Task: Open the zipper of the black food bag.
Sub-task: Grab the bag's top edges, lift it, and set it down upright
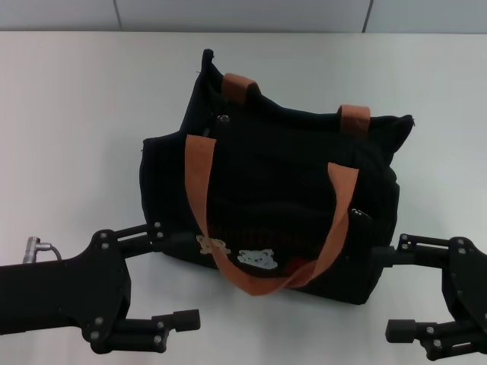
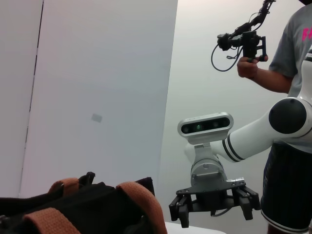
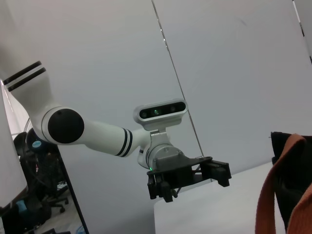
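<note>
The black food bag (image 1: 274,182) stands upright mid-table, its bear patches (image 1: 255,258) facing me and orange-brown handles (image 1: 199,175) draped over it. A small silvery pull tab of the zipper (image 1: 223,119) shows at the bag's far left top edge. My left gripper (image 1: 181,275) is open beside the bag's near left corner. My right gripper (image 1: 385,293) is open beside the near right corner. Neither holds anything. The left wrist view shows the bag top (image 2: 92,207) and the right gripper (image 2: 213,209) beyond it. The right wrist view shows the left gripper (image 3: 190,181) and a bag edge (image 3: 292,195).
The white table (image 1: 68,137) runs wide on both sides of the bag and behind it. A person (image 2: 292,53) holding a camera rig stands past the right arm, off the table. A wall stands behind the table.
</note>
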